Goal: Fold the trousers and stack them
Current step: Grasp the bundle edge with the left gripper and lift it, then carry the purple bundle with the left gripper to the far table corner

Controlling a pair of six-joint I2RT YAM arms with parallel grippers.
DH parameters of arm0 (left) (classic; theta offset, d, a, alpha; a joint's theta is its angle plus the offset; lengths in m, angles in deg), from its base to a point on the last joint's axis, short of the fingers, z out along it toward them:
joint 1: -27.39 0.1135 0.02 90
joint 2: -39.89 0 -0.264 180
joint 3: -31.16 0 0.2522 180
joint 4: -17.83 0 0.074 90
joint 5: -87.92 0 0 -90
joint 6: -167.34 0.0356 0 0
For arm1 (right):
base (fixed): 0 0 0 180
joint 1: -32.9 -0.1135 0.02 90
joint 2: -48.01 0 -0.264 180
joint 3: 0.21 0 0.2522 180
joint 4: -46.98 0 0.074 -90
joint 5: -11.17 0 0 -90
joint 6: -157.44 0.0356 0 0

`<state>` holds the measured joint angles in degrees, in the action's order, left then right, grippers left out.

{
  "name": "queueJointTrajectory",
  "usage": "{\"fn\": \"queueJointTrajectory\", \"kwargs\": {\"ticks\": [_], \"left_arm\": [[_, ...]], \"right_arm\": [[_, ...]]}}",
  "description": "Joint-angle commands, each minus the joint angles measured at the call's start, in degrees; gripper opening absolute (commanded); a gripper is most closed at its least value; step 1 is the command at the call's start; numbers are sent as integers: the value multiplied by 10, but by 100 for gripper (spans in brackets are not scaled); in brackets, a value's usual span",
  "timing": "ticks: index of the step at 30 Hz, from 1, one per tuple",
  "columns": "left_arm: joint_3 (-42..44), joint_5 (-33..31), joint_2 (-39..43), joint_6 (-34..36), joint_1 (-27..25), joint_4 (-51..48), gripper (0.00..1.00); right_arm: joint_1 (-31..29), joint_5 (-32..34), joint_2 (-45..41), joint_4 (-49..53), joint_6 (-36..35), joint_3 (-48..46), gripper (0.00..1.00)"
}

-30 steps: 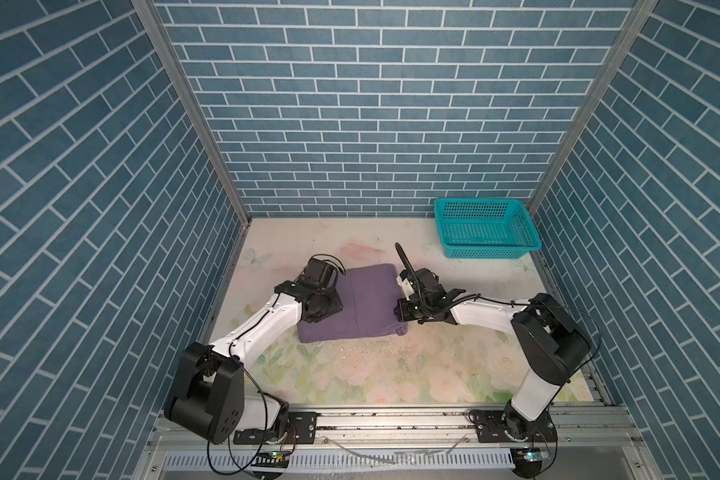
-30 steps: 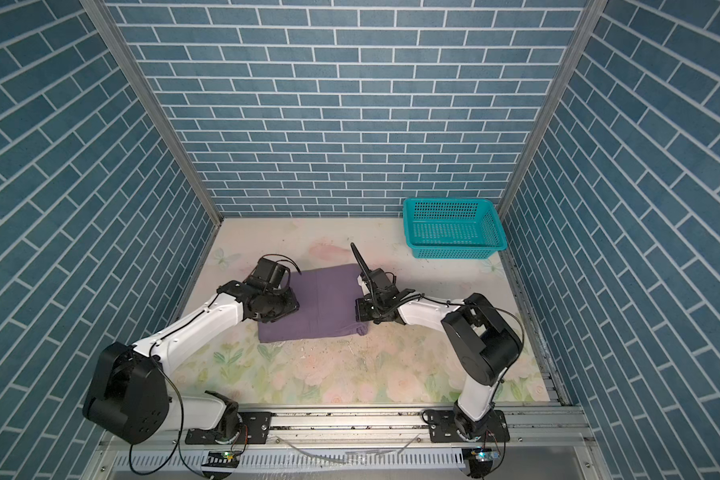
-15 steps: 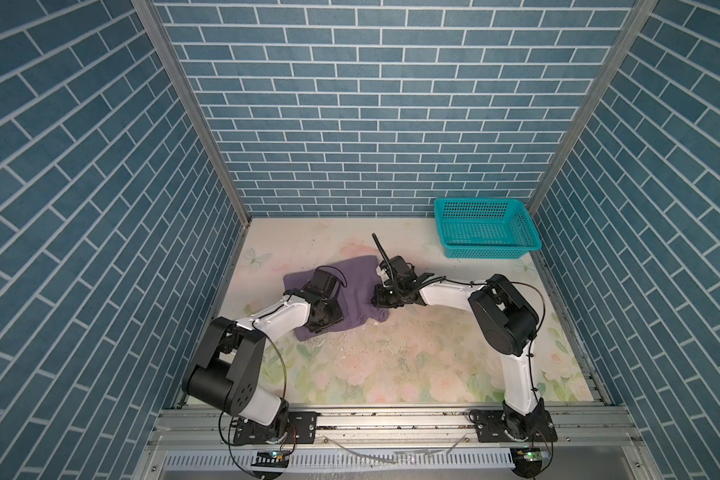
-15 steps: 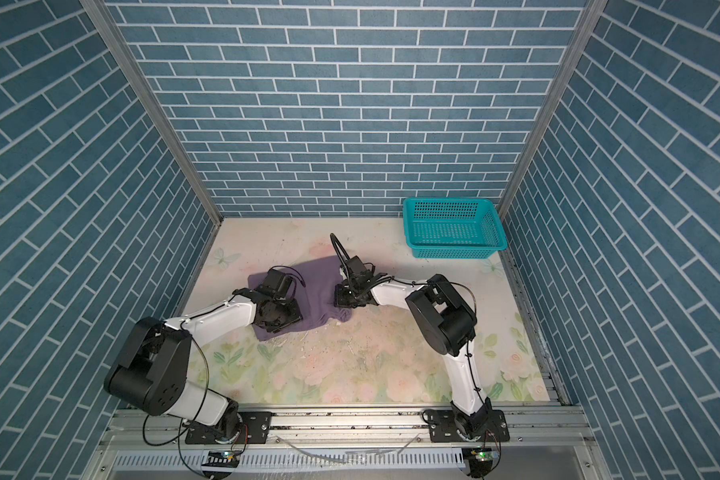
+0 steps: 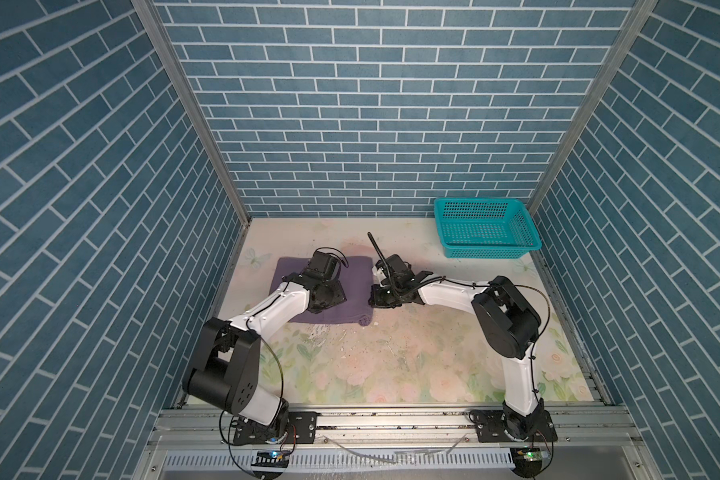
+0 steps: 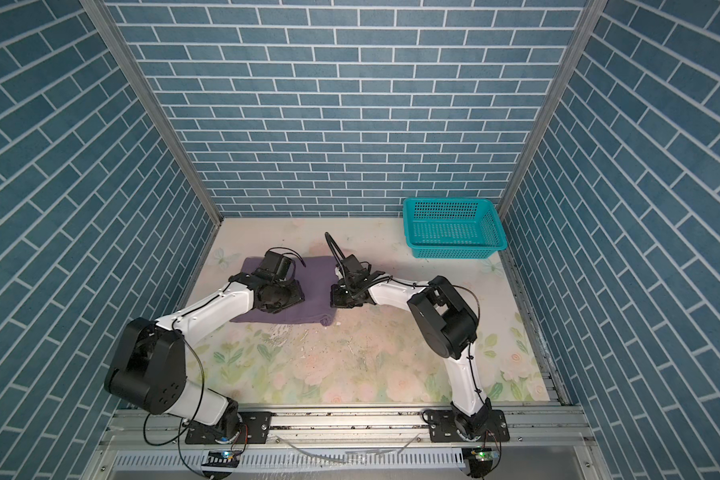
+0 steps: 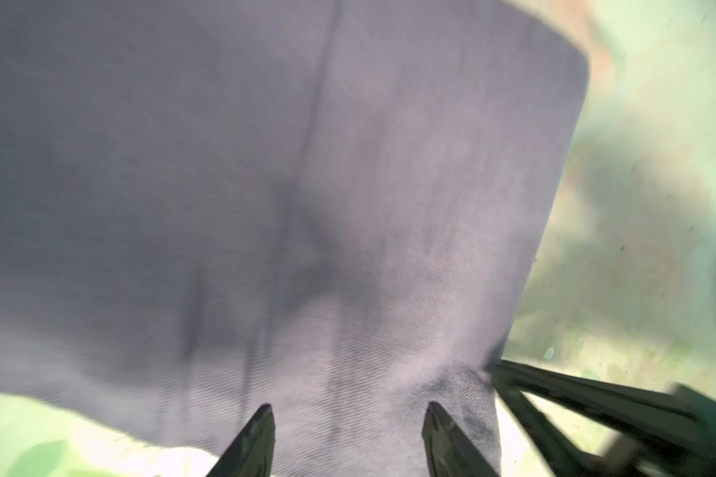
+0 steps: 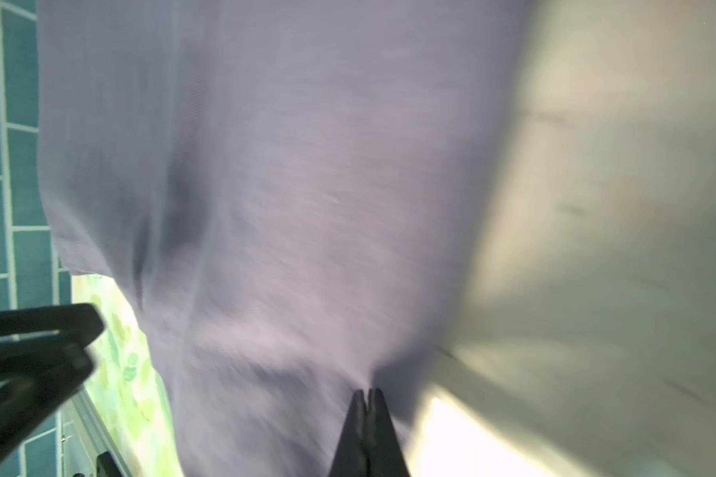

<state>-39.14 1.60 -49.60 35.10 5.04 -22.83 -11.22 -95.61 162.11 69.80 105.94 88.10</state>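
The trousers [image 5: 358, 286] [image 6: 317, 286] are a dusty-purple folded rectangle lying flat on the left middle of the table in both top views. My left gripper [image 5: 325, 297] [image 6: 277, 297] hangs over the fold's middle. In the left wrist view it [image 7: 348, 413] stands open, both tips above the cloth [image 7: 348, 206] with nothing pinched. My right gripper [image 5: 377, 299] [image 6: 335, 299] sits at the fold's right edge. The right wrist view shows it [image 8: 366, 398] shut on that edge, with the fabric [image 8: 286, 206] puckering toward its tip.
A teal perforated basket [image 5: 487, 249] [image 6: 454, 245] stands at the back right corner. Blue brick walls close the table on three sides, and the left wall is near the trousers. Floral table surface [image 5: 391, 365] lies bare in front of both arms.
The trousers were lifted and bunched half a second ago; now they lie flat, further left than one second ago. My right gripper moved with them, and the left jaws have spread apart.
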Motion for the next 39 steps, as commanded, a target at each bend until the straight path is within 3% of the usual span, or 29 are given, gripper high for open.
{"fn": "queueJointTrajectory", "kwargs": {"ticks": [1, 8, 14, 24, 28, 31, 36, 38, 39], "left_arm": [[-9, 9, -62, -17, -12, 13, 60], [-33, 27, -148, -14, -2, 43, 61], [-86, 93, -238, 9, 99, 19, 59], [-338, 44, -351, 99, 172, -125, 60], [-451, 26, -391, 136, 176, -195, 62], [-454, 28, -358, 142, 168, -196, 62], [-334, 17, -221, 141, 159, -161, 49], [-276, 2, -166, 141, 161, -151, 34], [-244, -3, -139, 140, 163, -145, 20]], "right_arm": [[40, 34, -70, 13, -24, -64, 0], [77, 114, -186, 61, -80, -123, 0], [83, 176, -251, 81, -87, -154, 0], [110, 195, -241, 98, -91, -149, 0], [112, 192, -243, 95, -92, -151, 0], [112, 189, -249, 92, -92, -164, 0], [113, 174, -254, 73, -89, -181, 0], [113, 171, -253, 71, -90, -180, 0], [113, 169, -254, 71, -91, -179, 0]]}}
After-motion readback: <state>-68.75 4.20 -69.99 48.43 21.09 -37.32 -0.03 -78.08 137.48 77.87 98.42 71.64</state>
